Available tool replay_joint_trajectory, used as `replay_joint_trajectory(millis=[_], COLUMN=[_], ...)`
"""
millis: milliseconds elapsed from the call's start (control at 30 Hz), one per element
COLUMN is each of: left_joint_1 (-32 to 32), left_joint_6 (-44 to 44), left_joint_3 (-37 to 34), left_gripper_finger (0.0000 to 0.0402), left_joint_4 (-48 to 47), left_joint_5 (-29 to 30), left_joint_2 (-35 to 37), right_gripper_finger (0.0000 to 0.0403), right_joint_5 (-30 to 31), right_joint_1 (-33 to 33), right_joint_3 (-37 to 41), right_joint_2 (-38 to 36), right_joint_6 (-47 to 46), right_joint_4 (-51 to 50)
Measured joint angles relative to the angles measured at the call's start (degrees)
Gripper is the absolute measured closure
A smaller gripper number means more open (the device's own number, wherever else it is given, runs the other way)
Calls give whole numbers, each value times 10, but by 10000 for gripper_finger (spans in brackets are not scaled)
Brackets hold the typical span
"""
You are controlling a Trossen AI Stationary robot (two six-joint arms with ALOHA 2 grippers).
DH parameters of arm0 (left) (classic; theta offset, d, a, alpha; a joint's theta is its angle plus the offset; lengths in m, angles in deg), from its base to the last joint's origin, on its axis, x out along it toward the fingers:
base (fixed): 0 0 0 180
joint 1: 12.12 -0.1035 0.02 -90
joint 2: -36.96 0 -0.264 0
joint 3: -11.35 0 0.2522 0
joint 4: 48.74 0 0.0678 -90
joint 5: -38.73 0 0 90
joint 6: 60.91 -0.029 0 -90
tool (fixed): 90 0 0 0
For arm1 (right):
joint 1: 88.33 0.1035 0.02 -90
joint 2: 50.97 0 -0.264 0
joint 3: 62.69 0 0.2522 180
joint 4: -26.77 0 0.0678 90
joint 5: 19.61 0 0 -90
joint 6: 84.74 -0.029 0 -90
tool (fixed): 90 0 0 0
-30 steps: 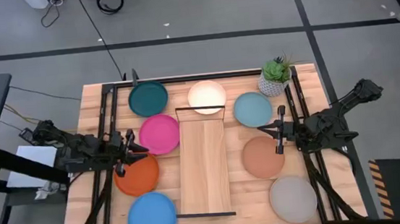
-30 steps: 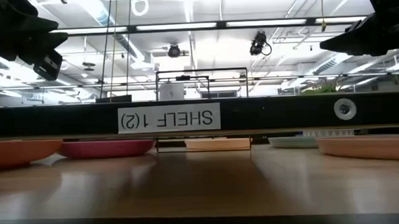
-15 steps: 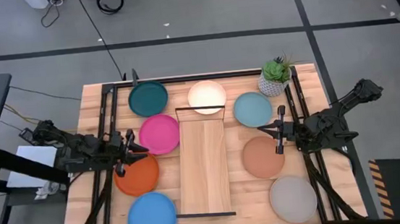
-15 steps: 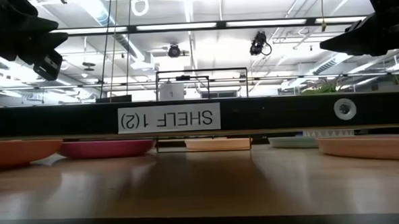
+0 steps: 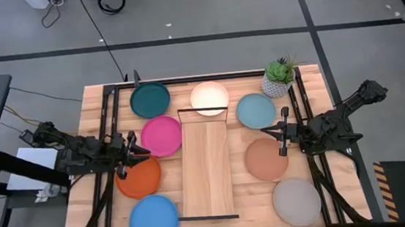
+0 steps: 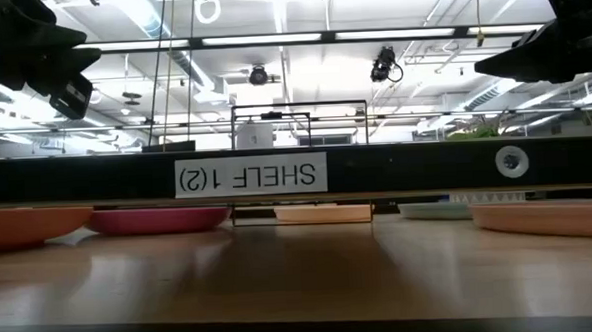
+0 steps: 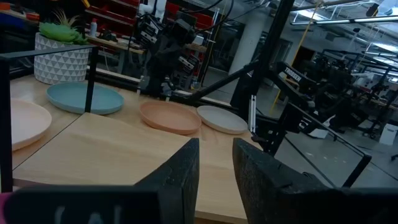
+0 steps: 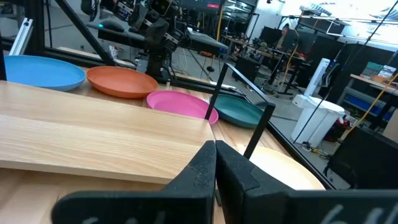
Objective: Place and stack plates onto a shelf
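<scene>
In the high view eight plates lie flat on the slatted table around the shelf (image 5: 207, 168), a long light-wood plank with black wire frames at its ends. Left of it are dark teal (image 5: 150, 100), magenta (image 5: 162, 135), orange (image 5: 139, 178) and bright blue (image 5: 154, 221). The cream plate (image 5: 209, 98) lies at its far end. Right of it are light blue (image 5: 255, 110), tan (image 5: 267, 158) and grey (image 5: 297, 201). My left gripper (image 5: 132, 152) hovers between magenta and orange, its fingers (image 7: 214, 168) a little apart. My right gripper (image 5: 285, 131) hovers between light blue and tan, shut (image 8: 216, 163).
A small potted plant (image 5: 279, 77) stands at the table's far right corner, beside the light blue plate. Black frame rails run along the table's left, right and far edges. The plank's top (image 8: 93, 137) carries nothing. In the low view both arms hang above plate height.
</scene>
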Motion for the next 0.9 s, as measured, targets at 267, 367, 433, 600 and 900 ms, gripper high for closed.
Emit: replay_joint_trajectory(millis=[267, 367, 433, 600, 900], left_joint_1=[0, 0, 0, 0, 0], left_joint_6=[0, 0, 0, 0, 0], left_joint_3=[0, 0, 0, 0, 0], left_gripper_finger=[298, 299, 299, 299, 298], left_joint_4=[0, 0, 0, 0, 0], left_joint_5=[0, 0, 0, 0, 0], left_joint_2=[0, 0, 0, 0, 0], right_gripper_finger=[387, 387, 387, 387, 387], right_joint_5=[0, 0, 0, 0, -68], right_joint_1=[0, 0, 0, 0, -2], right_joint_3=[0, 0, 0, 0, 0], right_joint_2=[0, 0, 0, 0, 0], right_joint_6=[0, 0, 0, 0, 10], right_joint_4=[0, 0, 0, 2, 139])
